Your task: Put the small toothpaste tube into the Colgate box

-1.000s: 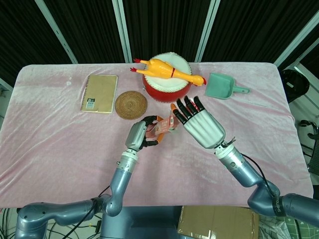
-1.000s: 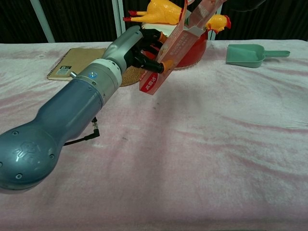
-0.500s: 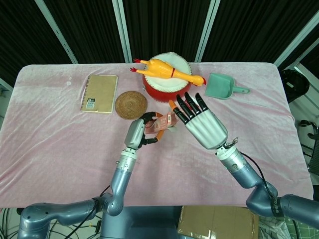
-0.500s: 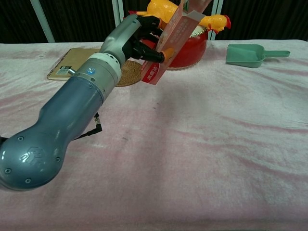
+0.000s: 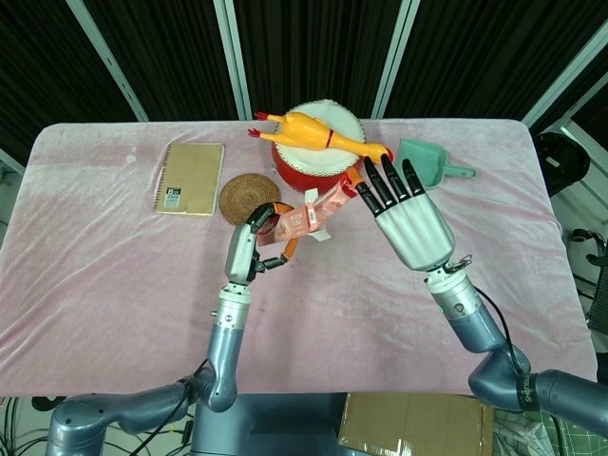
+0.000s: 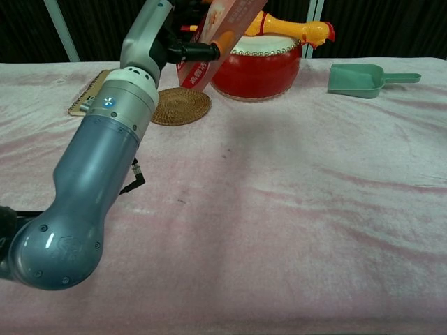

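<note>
Black curtain panels close off the back of the scene, and under both arms lies the pink tablecloth (image 5: 114, 256). My left hand (image 5: 249, 249) has its fingers closed round the lower end of the Colgate box (image 5: 306, 217), which it holds off the cloth, tilted, with its open upper end pointing up and to the right. Over the last second I have raised that hand and drawn it toward the left, so in the chest view the box now sits at the very top edge, in front of the red drum (image 6: 260, 67) and no longer over open cloth. My right hand (image 5: 408, 220) has lifted and moved back toward the teal dustpan (image 5: 423, 163); its fingers are spread and straight, close to the box's upper end. Whether it touches the box I cannot tell. Nor can I make out the small toothpaste tube anywhere: it may be inside the box already or hidden behind my right palm. With the mouth tilted upward, I judge that a tube inside would slide deeper. Farther out sit the woven coaster (image 5: 249, 198), the notebook (image 5: 189, 178) and the rubber chicken (image 5: 313, 131) across the drum.
</note>
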Available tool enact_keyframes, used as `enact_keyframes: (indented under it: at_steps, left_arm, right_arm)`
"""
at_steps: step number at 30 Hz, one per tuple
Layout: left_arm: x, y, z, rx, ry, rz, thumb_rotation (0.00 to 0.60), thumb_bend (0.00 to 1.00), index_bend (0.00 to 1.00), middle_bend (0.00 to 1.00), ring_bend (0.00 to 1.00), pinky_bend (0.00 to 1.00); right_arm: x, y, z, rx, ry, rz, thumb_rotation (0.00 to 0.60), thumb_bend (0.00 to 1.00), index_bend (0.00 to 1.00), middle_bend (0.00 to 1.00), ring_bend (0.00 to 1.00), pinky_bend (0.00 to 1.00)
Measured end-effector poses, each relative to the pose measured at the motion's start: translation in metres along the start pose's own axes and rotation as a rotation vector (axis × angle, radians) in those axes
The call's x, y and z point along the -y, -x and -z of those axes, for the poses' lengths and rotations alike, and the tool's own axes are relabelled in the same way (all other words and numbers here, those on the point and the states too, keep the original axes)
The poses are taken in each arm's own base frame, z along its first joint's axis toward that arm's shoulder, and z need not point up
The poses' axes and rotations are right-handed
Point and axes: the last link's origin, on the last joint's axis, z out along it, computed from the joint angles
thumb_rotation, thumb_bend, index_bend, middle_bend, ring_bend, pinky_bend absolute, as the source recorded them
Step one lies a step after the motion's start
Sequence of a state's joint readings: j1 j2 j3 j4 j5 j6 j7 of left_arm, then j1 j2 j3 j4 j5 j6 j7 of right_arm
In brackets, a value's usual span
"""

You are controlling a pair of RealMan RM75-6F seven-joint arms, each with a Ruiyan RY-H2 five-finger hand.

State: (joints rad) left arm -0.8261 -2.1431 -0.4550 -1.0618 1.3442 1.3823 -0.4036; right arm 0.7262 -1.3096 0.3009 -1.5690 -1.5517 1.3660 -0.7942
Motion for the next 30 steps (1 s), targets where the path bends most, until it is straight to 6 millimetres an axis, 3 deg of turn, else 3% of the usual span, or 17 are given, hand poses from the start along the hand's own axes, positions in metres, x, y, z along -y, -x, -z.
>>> enact_keyframes:
  at_steps: [7, 16, 23, 30]
  left_arm:
    - [0.011, -0.014, 0.011, -0.054, -0.007, 0.032, 0.600, 0.42, 0.38, 0.32, 0.23, 0.33]
    - [0.009, -0.030, 0.010, -0.114, 0.039, 0.068, 0.600, 0.42, 0.38, 0.31, 0.23, 0.33]
    - [0.009, -0.037, 0.005, -0.136, 0.056, 0.074, 0.600, 0.39, 0.36, 0.31, 0.22, 0.33]
    - [0.012, -0.043, 0.005, -0.130, 0.048, 0.051, 0.600, 0.45, 0.36, 0.31, 0.22, 0.39]
  right_arm:
    - [-0.010, 0.004, -0.001, 0.015, 0.053, 0.007, 0.600, 0.21, 0.09, 0.13, 0.14, 0.26]
    - [-0.025, 0.011, -0.002, 0.051, 0.131, 0.008, 0.600, 0.22, 0.09, 0.13, 0.14, 0.26]
    - [-0.027, 0.013, 0.001, 0.066, 0.140, 0.007, 0.600, 0.22, 0.09, 0.13, 0.14, 0.26]
    - [-0.024, 0.012, 0.002, 0.069, 0.136, -0.009, 0.600, 0.22, 0.09, 0.13, 0.14, 0.26]
